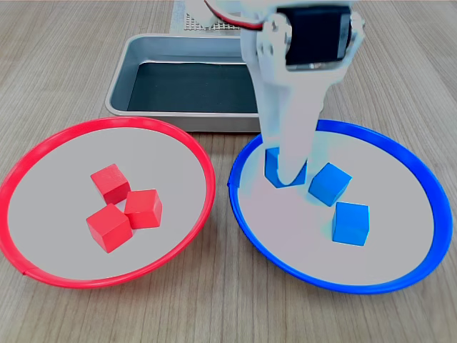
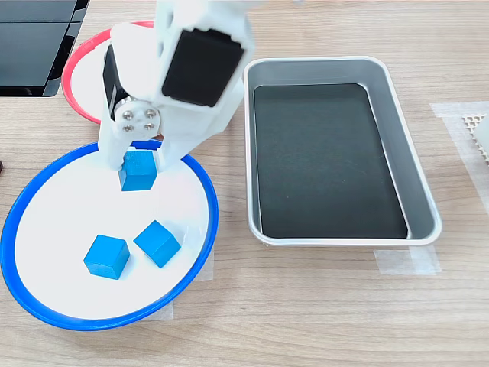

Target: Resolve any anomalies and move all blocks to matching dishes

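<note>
Here my gripper (image 2: 137, 170) clenches a blue block (image 2: 137, 170) over the blue-rimmed dish (image 2: 200, 183), near its rim on the tray side.
The cube looks light, rigid and matte, best gripped on opposite flat faces; two blue blocks (image 1: 341, 201) lie just beside in the first exterior view, leaving bare floor around for release.

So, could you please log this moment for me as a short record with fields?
gripper: gripper shut on the held blue block, over the blue-rimmed dish
blue blocks lying in blue-rimmed dish: two
red-rimmed dish: the red-rimmed dish holds three red blocks, clustered
tray: silver tray, no block visible inside
remaining: release the held block
</note>
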{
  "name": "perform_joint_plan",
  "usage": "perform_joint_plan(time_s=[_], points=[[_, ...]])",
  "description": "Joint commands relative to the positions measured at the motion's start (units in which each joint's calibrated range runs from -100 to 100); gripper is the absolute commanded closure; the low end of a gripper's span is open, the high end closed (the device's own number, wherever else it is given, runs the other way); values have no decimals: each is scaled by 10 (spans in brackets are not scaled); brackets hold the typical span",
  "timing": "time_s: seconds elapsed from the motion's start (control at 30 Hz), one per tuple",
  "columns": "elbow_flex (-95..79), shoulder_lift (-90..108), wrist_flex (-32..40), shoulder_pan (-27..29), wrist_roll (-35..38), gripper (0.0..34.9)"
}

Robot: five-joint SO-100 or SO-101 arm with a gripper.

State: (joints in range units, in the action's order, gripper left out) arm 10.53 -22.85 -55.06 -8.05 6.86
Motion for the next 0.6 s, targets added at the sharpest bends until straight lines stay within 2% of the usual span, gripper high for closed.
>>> perform_joint_plan(time_s=[0.0, 0.07, 0.13, 0.2, 0.23, 0.33, 0.37, 0.4, 0.43, 0.57], points=[[36, -7, 11, -7, 17, 288], [40, -13, 14, -8, 19, 230], [40, -12, 20, -8, 19, 190], [36, -6, 28, -8, 20, 165], [31, -1, 33, -8, 22, 165], [-5, 42, 66, -3, 24, 190], [-32, 71, 85, 1, 23, 222], [-68, 107, 110, 3, 24, 303], [-110, 151, 134, 5, 26, 348], [-264, 330, 163, 20, 4, 349]])
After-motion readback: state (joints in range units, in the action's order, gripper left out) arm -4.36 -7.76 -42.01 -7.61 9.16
